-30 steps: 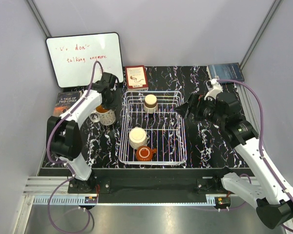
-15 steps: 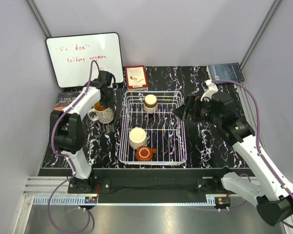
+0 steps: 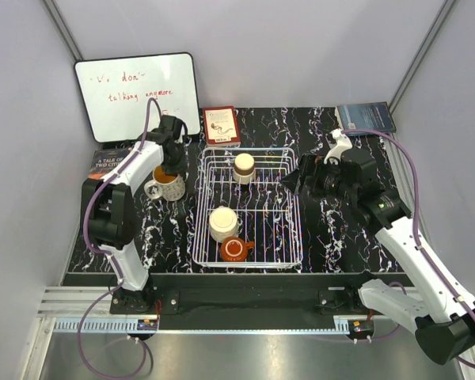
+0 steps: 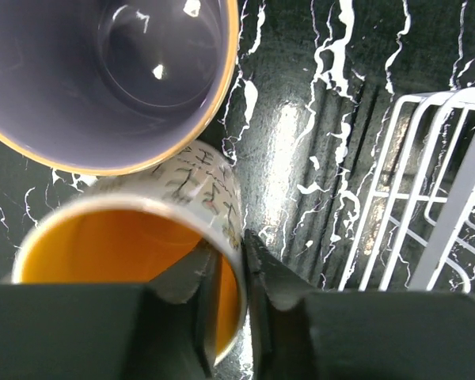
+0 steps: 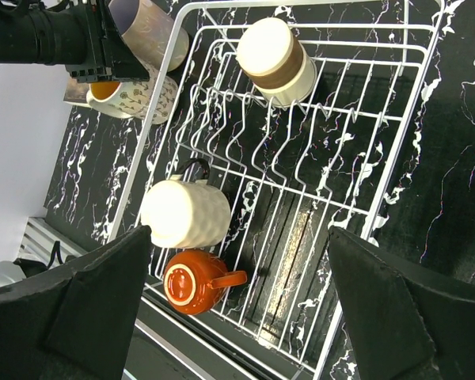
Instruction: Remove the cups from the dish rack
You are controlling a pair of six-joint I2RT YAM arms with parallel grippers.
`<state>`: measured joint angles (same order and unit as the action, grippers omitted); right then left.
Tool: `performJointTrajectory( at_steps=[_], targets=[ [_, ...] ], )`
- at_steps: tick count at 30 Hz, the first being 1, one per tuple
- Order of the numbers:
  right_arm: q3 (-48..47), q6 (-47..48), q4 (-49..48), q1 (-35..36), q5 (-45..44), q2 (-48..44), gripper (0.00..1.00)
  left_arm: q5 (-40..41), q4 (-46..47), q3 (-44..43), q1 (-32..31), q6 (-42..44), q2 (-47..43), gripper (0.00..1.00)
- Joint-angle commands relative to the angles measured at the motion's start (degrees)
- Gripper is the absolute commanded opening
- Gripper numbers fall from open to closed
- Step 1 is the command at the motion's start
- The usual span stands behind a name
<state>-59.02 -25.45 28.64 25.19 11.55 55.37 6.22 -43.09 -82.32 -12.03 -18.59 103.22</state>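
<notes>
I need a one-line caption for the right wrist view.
Brown-rimmed mug, cream mug and orange mug sit in the white rack; beside it, the left gripper releases a patterned mug.

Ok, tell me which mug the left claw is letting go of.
The patterned mug with the orange inside: the left claw is letting go of its rim. The pale pink mug beside it is ungripped.

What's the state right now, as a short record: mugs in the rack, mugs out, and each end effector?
in rack: cream mug, orange-red mug, brown-rimmed mug
out of rack: speckled mug and pink mug, upright side by side on the table, left of the dish rack
left end effector: fingers astride the speckled mug's rim, opening to release it
right end effector: open, empty, above the rack's right side
left to unload: three
</notes>
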Motion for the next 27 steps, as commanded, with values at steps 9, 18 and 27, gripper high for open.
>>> performJointTrajectory(
  at_steps=[9, 18, 27],
  targets=[
    [-2.6, 0.6, -0.8, 0.6, -0.6, 1.1, 1.00, 2.8, 1.5, 1.1, 0.5, -1.1, -5.7, 0.43],
    [-4.0, 0.5, -0.7, 0.7, 0.2, 2.8, 1.00, 9.6, -2.4, -2.8, 0.4, -2.6, -15.5, 0.67],
    [-6.7, 3.8, 4.0, 3.5, -0.1, 8.4, 1.00, 17.9, -3.1, -0.1, -7.6, -6.5, -30.5, 0.71]
  ],
)
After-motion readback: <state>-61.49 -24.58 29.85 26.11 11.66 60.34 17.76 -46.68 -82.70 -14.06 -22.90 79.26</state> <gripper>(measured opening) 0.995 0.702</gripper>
